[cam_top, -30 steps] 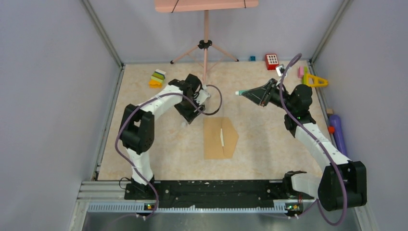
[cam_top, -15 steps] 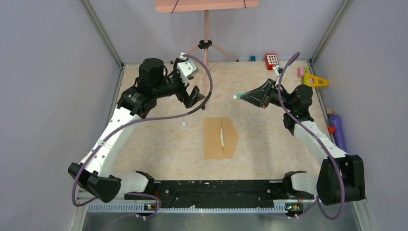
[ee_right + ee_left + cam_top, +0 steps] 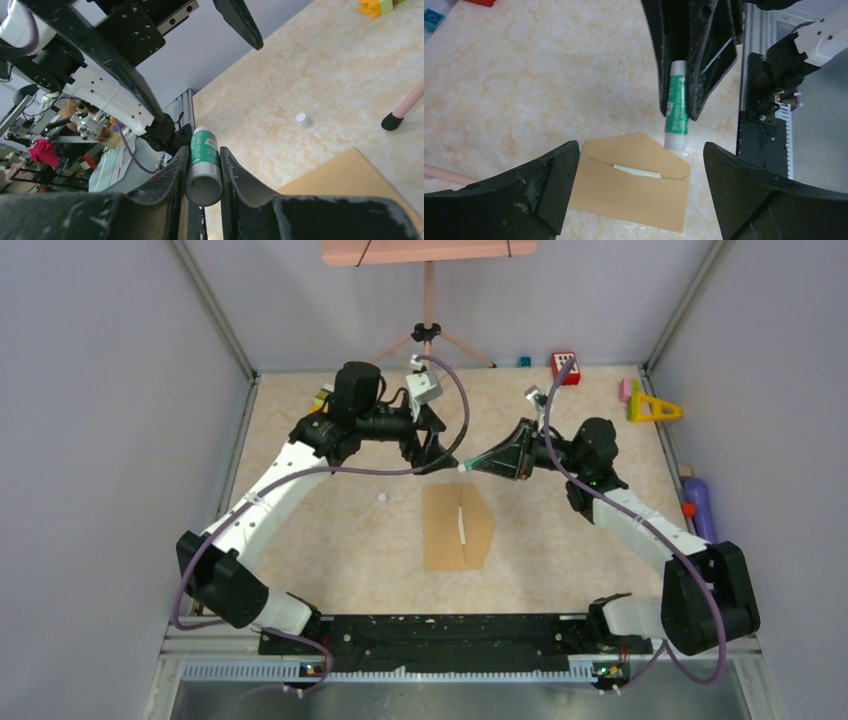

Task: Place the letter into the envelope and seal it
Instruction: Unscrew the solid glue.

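Bright, even, diffuse light from above; shadows soft.
The beige marbled tabletop (image 3: 340,530) is evenly lit, carrying only faint, soft-edged shadows. In both wrist views the near black gripper fingers (image 3: 524,195) are fairly crisp, and the green-and-white glue stick (image 3: 675,107) beyond reads sharp.

The letter (image 3: 636,171) sits in the envelope (image 3: 624,202), glue stick (image 3: 675,110) held up in the right gripper.

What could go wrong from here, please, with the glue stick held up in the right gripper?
1. The open left gripper sits close to the right gripper; they could collide.
2. The glue stick juts past the right gripper's tips, so pressing it down might tilt or slip it.
3. The letter shows at the mouth of the envelope, so glue might smear it.
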{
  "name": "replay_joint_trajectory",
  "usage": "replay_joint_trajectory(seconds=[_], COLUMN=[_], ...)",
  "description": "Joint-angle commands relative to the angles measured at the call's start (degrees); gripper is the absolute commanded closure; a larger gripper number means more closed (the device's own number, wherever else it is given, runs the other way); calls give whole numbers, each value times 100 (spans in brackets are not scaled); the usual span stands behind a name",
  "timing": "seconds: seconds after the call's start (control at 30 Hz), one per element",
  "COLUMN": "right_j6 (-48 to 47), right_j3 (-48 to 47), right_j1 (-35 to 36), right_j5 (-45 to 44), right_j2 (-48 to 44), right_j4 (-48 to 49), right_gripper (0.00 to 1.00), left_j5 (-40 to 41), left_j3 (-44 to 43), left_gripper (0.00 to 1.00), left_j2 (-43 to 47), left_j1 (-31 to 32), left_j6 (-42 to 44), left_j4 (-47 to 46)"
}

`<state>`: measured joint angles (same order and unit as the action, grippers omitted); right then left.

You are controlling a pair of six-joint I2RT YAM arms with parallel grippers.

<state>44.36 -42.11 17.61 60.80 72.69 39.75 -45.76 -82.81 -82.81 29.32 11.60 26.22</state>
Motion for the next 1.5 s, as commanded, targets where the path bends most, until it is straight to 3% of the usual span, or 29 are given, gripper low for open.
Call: replay_joint_trajectory(seconds=[0.0,0.27,0.6,1.03,1.47], right_j6=[-503,-744,-654,-672,-869], right_j3=[-166,-140,-140,-140,-190], right_j1=[217,245,248,271,274], right_j5=[-63,-142,-55,50,116], right_j2=[81,-36,-78,-38,35], right_j4=[-19,-96,-6,-9,-219], right_gripper=[100,100,100,100,100], left_j5=[-512,-784,-510,-363,-372], left_j3=[-15,226,334,33,-105], left_gripper=[1,2,16,53,55], left_j2=[-105,-227,-329,-619,-569], left_j1=[212,449,532,671,679], left_j6=[-243,-32,127,237,191], left_j4=[-360,-199,-196,15,59])
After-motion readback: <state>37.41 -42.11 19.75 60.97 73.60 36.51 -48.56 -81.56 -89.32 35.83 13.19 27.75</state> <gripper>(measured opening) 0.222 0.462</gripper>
